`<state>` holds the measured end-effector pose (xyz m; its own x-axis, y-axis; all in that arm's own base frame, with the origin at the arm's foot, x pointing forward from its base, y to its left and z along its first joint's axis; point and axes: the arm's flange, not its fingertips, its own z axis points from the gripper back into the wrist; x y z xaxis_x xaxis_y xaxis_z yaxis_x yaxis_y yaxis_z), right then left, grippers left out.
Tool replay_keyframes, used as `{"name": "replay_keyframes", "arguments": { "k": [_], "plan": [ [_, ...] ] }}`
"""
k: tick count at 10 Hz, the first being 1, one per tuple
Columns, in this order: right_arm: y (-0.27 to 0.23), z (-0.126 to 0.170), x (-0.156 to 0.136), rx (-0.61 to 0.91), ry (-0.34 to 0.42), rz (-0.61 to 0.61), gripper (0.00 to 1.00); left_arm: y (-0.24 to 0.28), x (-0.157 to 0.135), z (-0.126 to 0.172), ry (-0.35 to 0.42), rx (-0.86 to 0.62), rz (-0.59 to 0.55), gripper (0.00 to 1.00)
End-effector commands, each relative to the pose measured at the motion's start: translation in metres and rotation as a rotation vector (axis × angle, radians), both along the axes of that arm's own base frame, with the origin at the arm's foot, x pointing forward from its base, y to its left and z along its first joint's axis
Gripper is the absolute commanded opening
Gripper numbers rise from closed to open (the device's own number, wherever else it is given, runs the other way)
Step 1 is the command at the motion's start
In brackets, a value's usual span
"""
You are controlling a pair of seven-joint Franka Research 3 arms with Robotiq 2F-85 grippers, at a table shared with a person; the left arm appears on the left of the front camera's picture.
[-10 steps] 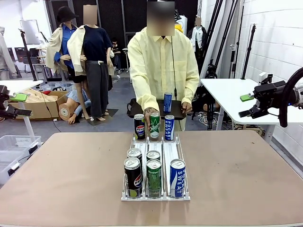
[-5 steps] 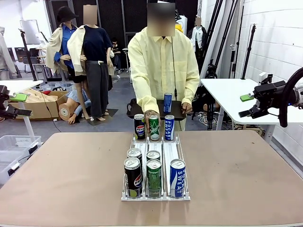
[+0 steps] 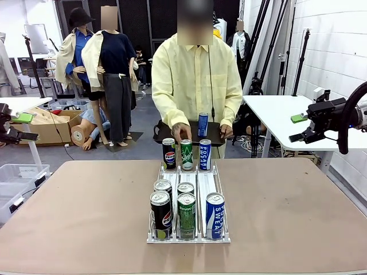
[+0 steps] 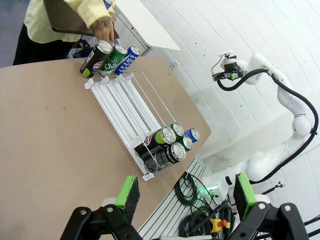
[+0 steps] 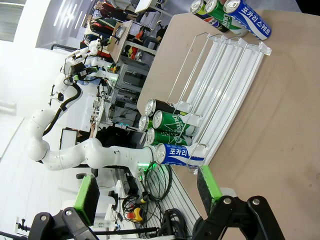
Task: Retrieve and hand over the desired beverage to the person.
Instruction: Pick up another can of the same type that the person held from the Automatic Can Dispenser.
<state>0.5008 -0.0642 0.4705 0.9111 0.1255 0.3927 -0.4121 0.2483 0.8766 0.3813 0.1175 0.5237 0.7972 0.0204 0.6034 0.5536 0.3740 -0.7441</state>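
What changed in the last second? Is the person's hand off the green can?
The person's hand came off the green can at the far end of the rack and drew back toward the black tray. Nothing else moved; left claw and right claw stay open, off to the sides.

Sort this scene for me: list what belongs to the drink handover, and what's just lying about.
Job: person; can rack; far-row cans; near-end cans; person's tray with blue can.
Lying about: cardboard box; plastic bin; white side table.
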Motion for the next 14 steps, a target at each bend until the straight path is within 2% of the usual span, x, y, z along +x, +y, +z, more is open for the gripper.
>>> {"name": "replay_keyframes", "arguments": {
  "k": [1, 14],
  "plan": [
    [0.0008, 0.0004, -0.0003, 0.003, 0.002, 0.003, 1.00, 0.0001, -0.0002, 0.0024, -0.012, -0.024, 0.001, 1.00],
    [0.0008, 0.0004, -0.0003, 0.003, 0.002, 0.003, 1.00, 0.0000, 0.0000, 0.0000, 0.000, 0.000, 0.000, 1.00]
  ]
}}
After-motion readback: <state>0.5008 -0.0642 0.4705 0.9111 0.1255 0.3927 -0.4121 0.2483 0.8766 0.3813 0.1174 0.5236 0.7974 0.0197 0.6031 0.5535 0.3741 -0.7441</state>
